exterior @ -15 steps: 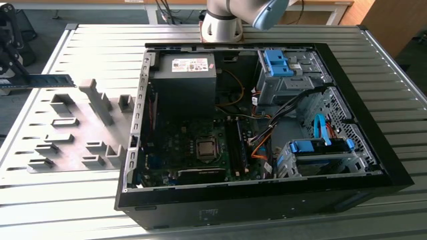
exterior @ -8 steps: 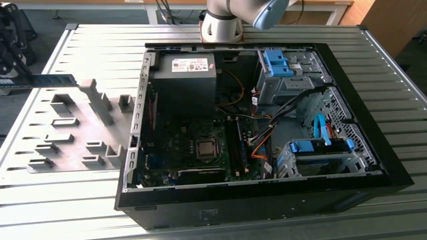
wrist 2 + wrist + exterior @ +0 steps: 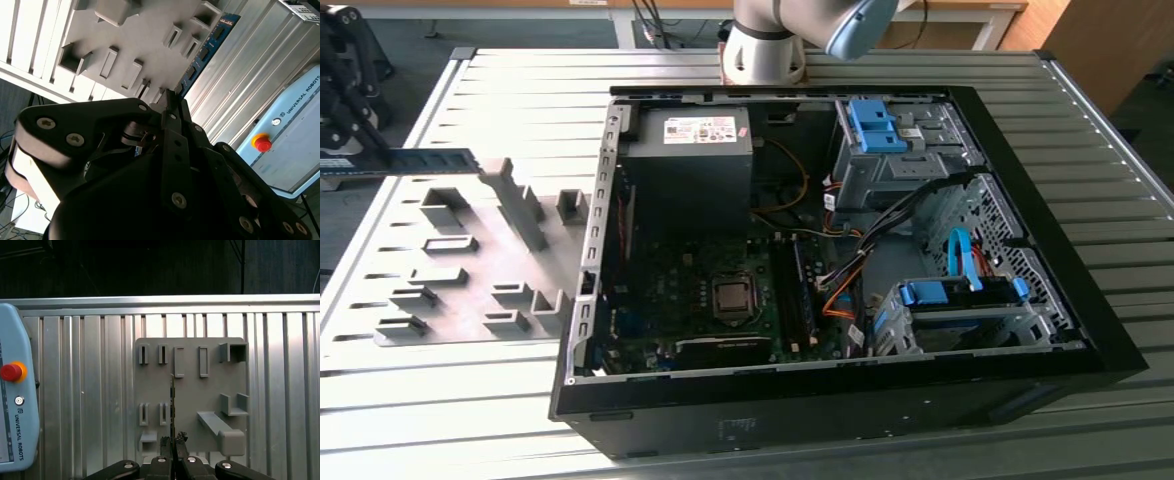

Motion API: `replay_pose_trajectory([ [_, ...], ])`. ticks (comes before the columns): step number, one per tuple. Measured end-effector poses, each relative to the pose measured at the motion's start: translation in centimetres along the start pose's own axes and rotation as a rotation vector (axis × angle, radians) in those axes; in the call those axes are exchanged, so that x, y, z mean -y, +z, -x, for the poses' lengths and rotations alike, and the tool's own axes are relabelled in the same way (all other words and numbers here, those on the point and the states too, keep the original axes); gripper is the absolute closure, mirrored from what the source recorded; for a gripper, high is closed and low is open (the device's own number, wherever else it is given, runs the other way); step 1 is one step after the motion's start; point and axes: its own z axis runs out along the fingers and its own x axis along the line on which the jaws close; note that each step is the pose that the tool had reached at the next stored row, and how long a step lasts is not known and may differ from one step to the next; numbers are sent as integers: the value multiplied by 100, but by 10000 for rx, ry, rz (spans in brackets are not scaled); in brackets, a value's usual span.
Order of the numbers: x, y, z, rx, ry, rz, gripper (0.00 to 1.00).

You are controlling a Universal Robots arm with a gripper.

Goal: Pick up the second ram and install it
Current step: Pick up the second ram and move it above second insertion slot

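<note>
Gripper: the gripper (image 3: 173,441) is at the exterior view's left, by the grey holder plate (image 3: 192,395) and outside the computer.

Jaws: narrow, pinched flat near the middle of the memory stick. The rest of the stick runs straight out from between them.

Memory stick: the memory stick (image 3: 430,159) is held about level over the far left part of the holder plate in the exterior view. One end is just beside a tall grey post (image 3: 500,182). The second wrist view shows its blue board and dark chips. In the first wrist view it is edge-on, a thin line over the middle of the plate. I cannot tell whether it is quite clear of the plate's holders.

Computer case: the computer case (image 3: 854,420) lies open on the slatted metal surface (image 3: 520,80), on the exterior view's right of the plate and well apart from the stick.

Slots: the long dark slots (image 3: 793,290) run just beside the processor socket (image 3: 734,297) on the main board. I cannot tell whether any of them already holds a stick.

Done: I judge the pick-up made, or all but made, since the stick is in the jaws.

Left: the install has not begun, because the stick is far from the slots.
</note>
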Motion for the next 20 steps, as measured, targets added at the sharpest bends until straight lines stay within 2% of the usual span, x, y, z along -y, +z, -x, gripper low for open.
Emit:
replay_pose_trajectory([
  [20,118,-1,4,0,0,0,86],
])
